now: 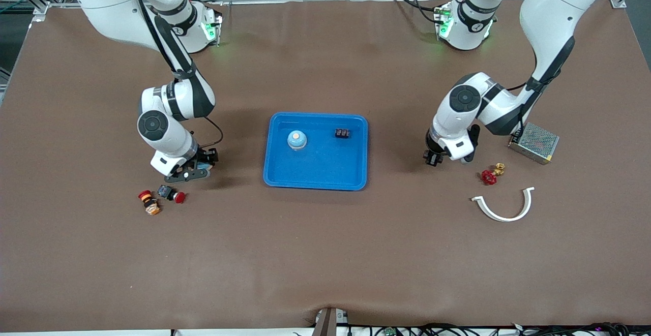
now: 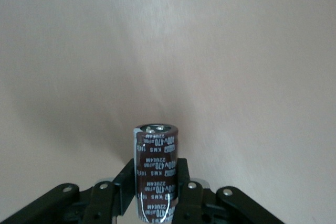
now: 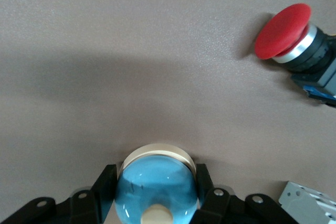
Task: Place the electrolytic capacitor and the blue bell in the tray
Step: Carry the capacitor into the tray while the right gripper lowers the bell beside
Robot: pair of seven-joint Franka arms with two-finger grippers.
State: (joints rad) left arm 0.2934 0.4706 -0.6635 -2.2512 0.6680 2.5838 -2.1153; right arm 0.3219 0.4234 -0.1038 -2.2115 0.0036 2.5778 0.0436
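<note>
1. Front view: the shallow bright-blue rectangular plastic tray point(image 1: 315, 169) sits mid-bench. A pale-blue domed bell with a cream knob point(image 1: 296, 139) and a small black block point(image 1: 342, 133) lie in it. The right tool point(image 1: 196, 171) is low over the bench toward the right arm's end, near a red-capped push button point(image 1: 173, 194) and an orange-and-red switch point(image 1: 149, 202). The left tool point(image 1: 432, 159) is low toward the left arm's end, near a red valve handwheel point(image 1: 489, 176), a white curved plastic clip point(image 1: 503, 208) and a metal mesh box point(image 1: 534, 143).
2. Left wrist view: the left tool point(image 2: 156, 184) is clenched on a brown cylindrical electrolytic capacitor point(image 2: 156, 161), outside the tray.
3. Right wrist view: the right tool point(image 3: 156, 184) is clamped on a glossy blue dome bell with a cream base point(image 3: 156, 192), outside the tray.
</note>
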